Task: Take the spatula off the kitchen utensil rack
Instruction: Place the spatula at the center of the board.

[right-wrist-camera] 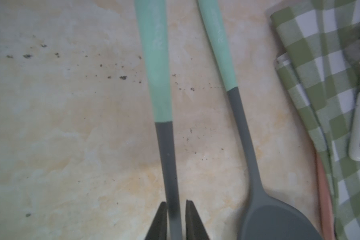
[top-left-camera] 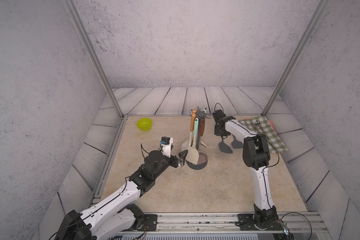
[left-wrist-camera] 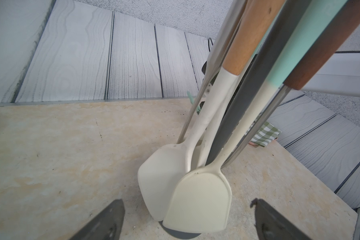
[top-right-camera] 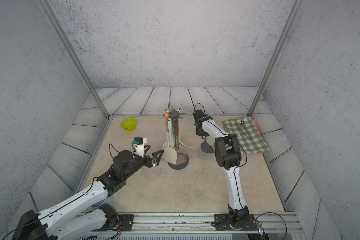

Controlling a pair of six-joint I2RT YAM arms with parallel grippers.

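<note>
1. the spatula (right-wrist-camera: 167, 155), with a mint handle and a grey shaft, is off the kitchen utensil rack (top-left-camera: 195, 167). it sits well to the rack's right, low over the worktop (top-left-camera: 175, 187).
2. the right gripper (right-wrist-camera: 176, 202) points down over the spatula, with its jaws close on either side of the grey shaft. a sliver of gap shows on one side, and i cannot tell whether they still pinch it.
3. a second utensil (right-wrist-camera: 245, 145) with the same colours lies just beside the spatula, next to the checked cloth (top-left-camera: 264, 133).
4. the left gripper (left-wrist-camera: 188, 202) has its jaws spread wide and holds nothing. it is near the rack's base, facing the cream utensils (left-wrist-camera: 197, 199) that hang there.
5. a green bowl (top-left-camera: 144, 124) sits at the far left of the worktop.
</note>
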